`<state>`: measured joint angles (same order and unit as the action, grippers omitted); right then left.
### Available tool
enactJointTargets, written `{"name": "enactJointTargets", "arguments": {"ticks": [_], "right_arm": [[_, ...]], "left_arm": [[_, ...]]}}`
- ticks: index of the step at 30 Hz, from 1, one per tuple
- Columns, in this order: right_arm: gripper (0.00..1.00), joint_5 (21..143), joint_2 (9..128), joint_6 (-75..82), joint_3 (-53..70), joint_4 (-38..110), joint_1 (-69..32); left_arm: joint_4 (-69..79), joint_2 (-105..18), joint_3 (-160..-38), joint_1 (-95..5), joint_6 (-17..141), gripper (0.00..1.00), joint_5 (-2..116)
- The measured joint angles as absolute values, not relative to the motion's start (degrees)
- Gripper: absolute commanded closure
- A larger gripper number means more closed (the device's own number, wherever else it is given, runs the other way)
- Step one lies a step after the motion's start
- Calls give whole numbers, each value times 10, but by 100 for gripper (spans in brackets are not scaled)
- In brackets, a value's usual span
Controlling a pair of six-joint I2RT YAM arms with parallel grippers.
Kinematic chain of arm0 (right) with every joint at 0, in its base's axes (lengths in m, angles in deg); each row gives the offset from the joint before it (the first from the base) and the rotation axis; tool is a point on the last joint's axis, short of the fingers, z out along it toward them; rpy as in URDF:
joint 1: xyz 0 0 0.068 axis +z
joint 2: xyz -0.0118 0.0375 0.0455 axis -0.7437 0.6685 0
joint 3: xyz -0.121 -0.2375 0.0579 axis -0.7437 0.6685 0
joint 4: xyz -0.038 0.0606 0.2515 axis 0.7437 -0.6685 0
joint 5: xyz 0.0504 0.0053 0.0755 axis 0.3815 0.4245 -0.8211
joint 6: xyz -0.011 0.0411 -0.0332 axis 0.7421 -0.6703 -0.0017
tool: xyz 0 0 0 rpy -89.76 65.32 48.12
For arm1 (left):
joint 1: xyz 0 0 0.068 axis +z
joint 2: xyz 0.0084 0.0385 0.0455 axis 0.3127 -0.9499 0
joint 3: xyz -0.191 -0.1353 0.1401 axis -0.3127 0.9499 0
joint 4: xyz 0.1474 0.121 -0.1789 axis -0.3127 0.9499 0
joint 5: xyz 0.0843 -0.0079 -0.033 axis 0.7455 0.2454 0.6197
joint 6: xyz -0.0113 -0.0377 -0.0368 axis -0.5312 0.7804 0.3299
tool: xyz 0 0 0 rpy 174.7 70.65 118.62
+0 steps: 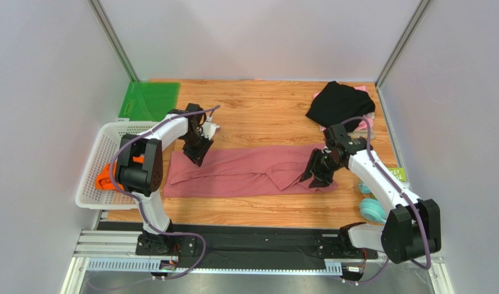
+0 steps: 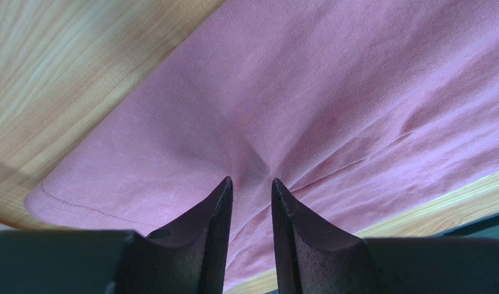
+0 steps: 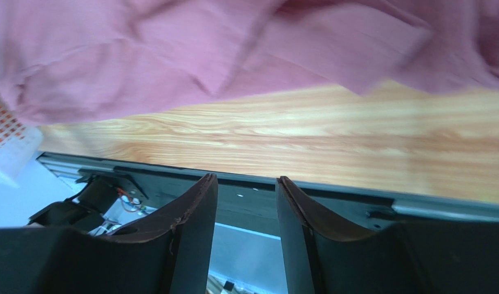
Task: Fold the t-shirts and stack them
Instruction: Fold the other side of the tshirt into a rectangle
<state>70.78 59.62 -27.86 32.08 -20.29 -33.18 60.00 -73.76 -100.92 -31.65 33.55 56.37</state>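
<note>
Centrally on wooden table [image 1: 264, 110], grey walls [image 1: 43, 92] around: rose shirt [image 1: 245, 174]. Basket [image 1: 86, 184] far left, orange shirt [image 1: 104, 180] inside. Left gripper [image 2: 250, 180]: narrow gap, tips at cloth, grip unclear. Right gripper [image 3: 245, 179]: spread, empty.

Top external: high behind the near edge of the table [image 1: 264, 116], looking down on all of it. Left wrist: close over the left end of the dusty-rose t-shirt [image 1: 245, 171]; right wrist: low by its right end, facing the near edge. All three share that shirt.
</note>
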Motion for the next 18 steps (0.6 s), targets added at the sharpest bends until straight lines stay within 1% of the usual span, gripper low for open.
{"name": "enactJointTargets", "arguments": {"ticks": [3, 11, 18], "right_arm": [[58, 708, 638, -293, 281, -168, -295], [62, 708, 764, -341, 283, -83, -223], [65, 708, 801, -358, 283, -49, -200]], "left_arm": [[600, -733, -1007, -317, 336, 64, 565], [598, -723, -1002, -317, 333, 64, 568], [597, -719, -997, -317, 326, 64, 573]]}}
